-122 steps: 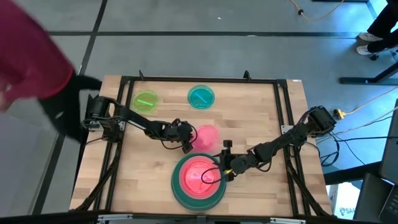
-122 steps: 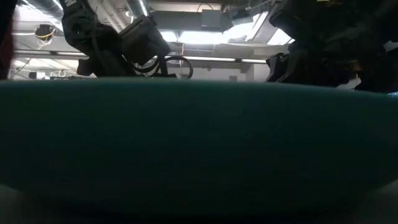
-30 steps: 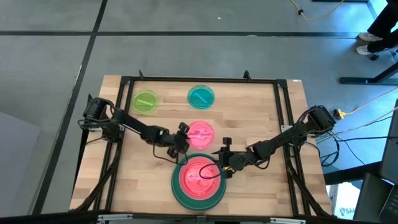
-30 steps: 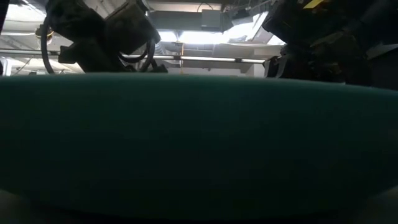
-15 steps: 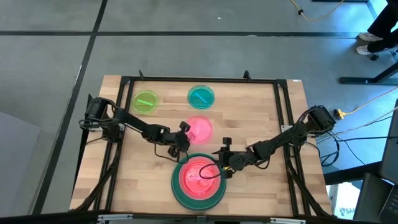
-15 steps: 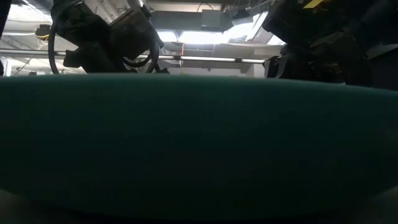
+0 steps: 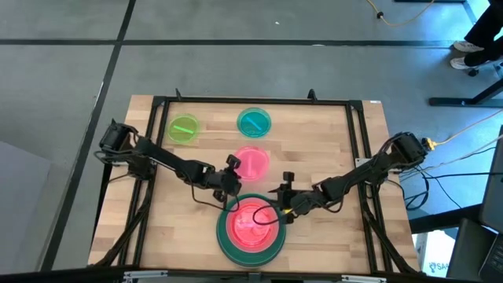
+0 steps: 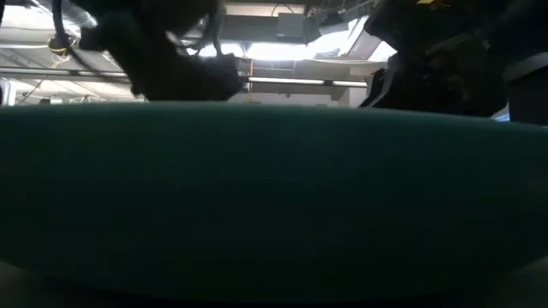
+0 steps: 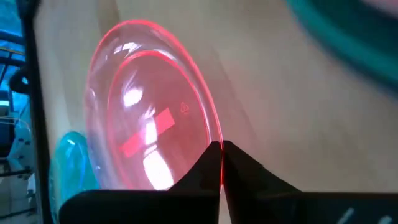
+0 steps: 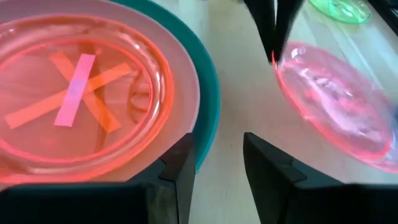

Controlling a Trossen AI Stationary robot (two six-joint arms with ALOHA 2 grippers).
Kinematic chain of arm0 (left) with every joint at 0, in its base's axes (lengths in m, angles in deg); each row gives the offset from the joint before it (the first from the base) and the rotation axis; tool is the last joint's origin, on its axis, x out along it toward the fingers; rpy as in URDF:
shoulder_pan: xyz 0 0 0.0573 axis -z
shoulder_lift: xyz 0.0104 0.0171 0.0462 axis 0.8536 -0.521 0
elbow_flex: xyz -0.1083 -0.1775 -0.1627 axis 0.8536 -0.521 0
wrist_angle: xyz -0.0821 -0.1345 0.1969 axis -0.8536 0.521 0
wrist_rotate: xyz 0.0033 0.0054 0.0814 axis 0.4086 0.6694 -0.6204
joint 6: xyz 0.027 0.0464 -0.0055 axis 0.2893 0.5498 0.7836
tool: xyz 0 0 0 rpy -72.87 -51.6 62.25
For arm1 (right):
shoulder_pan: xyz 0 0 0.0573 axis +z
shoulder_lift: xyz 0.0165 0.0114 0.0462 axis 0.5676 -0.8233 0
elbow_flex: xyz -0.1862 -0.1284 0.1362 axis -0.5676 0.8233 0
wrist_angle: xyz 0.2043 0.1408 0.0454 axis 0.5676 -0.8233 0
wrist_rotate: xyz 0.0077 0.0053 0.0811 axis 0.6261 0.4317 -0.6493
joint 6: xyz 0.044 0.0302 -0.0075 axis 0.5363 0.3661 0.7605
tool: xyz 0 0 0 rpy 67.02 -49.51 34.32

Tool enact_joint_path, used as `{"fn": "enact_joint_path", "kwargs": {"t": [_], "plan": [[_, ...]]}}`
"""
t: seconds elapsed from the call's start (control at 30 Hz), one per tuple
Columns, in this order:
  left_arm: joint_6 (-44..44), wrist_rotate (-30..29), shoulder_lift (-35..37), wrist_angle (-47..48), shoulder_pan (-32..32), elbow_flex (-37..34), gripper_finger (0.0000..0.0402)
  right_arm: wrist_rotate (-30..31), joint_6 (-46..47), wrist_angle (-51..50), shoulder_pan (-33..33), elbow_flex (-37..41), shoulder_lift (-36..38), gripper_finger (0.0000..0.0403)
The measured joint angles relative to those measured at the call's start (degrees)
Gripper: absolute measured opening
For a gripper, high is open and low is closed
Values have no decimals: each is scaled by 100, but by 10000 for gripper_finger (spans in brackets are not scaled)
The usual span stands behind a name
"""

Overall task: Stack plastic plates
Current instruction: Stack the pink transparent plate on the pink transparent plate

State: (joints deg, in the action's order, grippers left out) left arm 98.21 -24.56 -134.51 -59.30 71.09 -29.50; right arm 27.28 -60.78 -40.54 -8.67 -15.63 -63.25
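Note:
A stack stands near the table's near edge: a dark green plate (image 7: pixel 222 238) carrying a pale pink plate (image 10: pixel 186 74) and a translucent orange plate (image 10: pixel 81 93). Just beyond it is a hot pink plate (image 7: pixel 253 161), and my left gripper (image 7: pixel 233 180) is shut on it. My right gripper (image 7: pixel 280 207) is open at the stack's right side. One of its fingers (image 10: pixel 179 167) is over the green rim, the other beside it. I cannot tell whether it touches. Lime green (image 7: pixel 183 128) and teal (image 7: pixel 254 122) plates lie flat near the far edge. My left gripper pinches the hot pink plate's rim (image 9: pixel 210 132) between its two fingers, on the side nearest the stack. The fingers (image 10: pixel 273 28) come down on it from above. The plate sits tilted, with its held edge (image 10: pixel 275 61) raised above the table.
A black frame (image 7: pixel 251 101) runs around the wooden table top. In the low view the green plate's wall (image 8: pixel 274 197) fills the picture, with both arms dark above it. Bare wood lies left and right of the stack.
My left gripper, now shut on the hot pink plate's rim, has shifted a little toward the stack. The right arm has kept still.

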Motion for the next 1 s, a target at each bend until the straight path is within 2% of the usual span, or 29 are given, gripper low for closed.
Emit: {"fn": "enact_joint_path", "kwargs": {"t": [0.23, 0.57, 0.83, 1.0], "plan": [[-376, 24, 364, 808, 478, 525, 0, 117, 449, -894, 95, -2, 748, 128], [-604, 925, 402, 1057, 1254, 1159, 0, 999, 834, -1900, 692, -2, 1582, 128], [-1269, 2401, 388, 869, 1622, 1222, 0, 1336, 860, -1966, 901, -1, 1704, 128], [-1417, 2917, 385, 358, 1702, 1139, 0, 1339, 859, -1984, 898, -2, 1699, 128]]}}
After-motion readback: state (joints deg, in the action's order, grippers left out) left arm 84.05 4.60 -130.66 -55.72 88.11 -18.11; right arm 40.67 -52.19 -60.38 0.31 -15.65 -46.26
